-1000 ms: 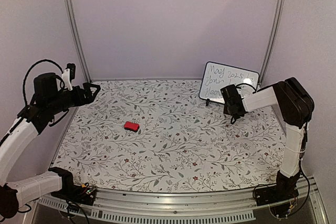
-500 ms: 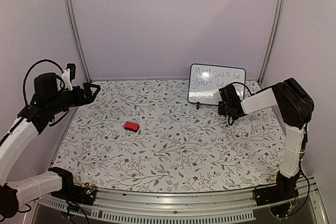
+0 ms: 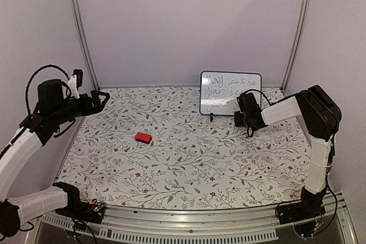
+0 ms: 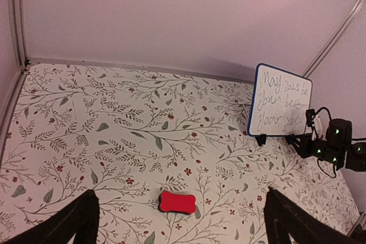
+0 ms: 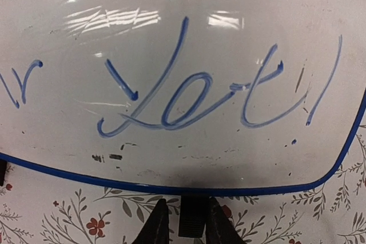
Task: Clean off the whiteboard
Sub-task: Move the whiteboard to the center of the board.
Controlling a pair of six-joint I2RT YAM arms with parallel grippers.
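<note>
The whiteboard [image 3: 230, 93], a small white rectangle with rounded corners, a thin dark blue frame and small black feet, stands upright on those feet, covered in blue handwriting, well to the right of the red eraser [image 3: 143, 138] and farther back.

Table [image 3: 189, 164] I work over, floral-patterned top, whiteboard [image 3: 230, 92] standing upright on its feet far right of centre, blue handwriting across it, red eraser [image 3: 143, 138] lying flat at left, well apart
</note>
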